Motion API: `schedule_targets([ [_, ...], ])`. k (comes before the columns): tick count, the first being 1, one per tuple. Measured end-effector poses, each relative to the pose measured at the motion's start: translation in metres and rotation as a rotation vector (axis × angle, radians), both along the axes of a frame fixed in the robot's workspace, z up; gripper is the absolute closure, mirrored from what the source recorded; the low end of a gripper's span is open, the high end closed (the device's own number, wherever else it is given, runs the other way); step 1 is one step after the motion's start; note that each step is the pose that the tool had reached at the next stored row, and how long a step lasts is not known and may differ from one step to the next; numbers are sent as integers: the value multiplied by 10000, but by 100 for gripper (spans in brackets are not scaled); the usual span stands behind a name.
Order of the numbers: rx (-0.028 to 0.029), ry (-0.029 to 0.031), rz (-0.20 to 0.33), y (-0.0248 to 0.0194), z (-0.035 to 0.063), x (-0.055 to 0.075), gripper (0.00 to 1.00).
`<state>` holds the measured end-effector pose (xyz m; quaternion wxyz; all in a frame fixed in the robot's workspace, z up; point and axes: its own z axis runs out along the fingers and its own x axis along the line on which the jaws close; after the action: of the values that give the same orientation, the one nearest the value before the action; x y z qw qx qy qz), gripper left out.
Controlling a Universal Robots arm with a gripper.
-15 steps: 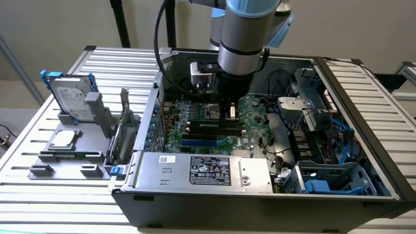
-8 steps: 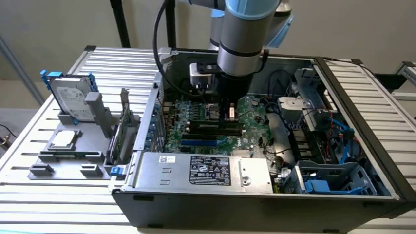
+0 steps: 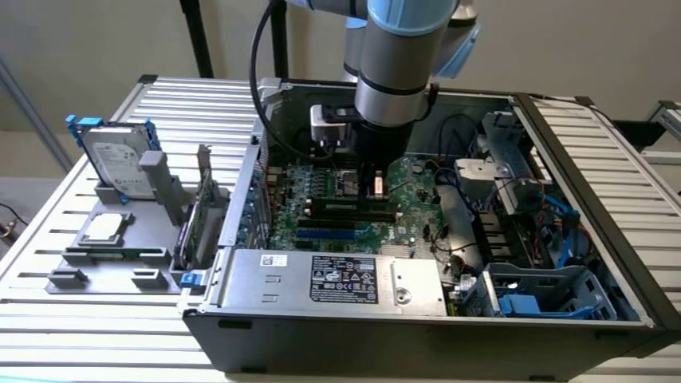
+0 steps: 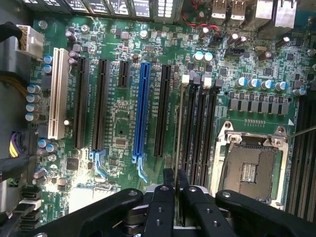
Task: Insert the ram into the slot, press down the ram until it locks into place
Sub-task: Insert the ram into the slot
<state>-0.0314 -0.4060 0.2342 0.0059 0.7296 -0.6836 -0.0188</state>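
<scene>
Exterior view: we find the arm point(image 3: 388, 72) upright over the motherboard point(image 3: 319, 191). We see the gripper point(image 4: 175, 182) narrowed onto the ram point(image 4: 178, 133), a thin edge-on strip along the slot point(image 4: 187, 113).

Below me an open computer case point(image 3: 426, 343) sits on a slatted metal table point(image 3: 96, 335), a silver power supply point(image 3: 330, 279) inside it. At the exterior view's left a hard drive point(image 3: 112, 155) stands upright in a gray holder point(image 3: 149, 259). The board point(image 4: 118, 128) carries a blue slot point(image 4: 144, 108) and a square processor socket point(image 4: 252, 168).
</scene>
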Motion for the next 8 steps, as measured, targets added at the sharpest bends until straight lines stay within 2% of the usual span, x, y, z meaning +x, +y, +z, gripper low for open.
schedule_targets([
  [8, 1, 0, 0, 16, -25, -5, 87],
])
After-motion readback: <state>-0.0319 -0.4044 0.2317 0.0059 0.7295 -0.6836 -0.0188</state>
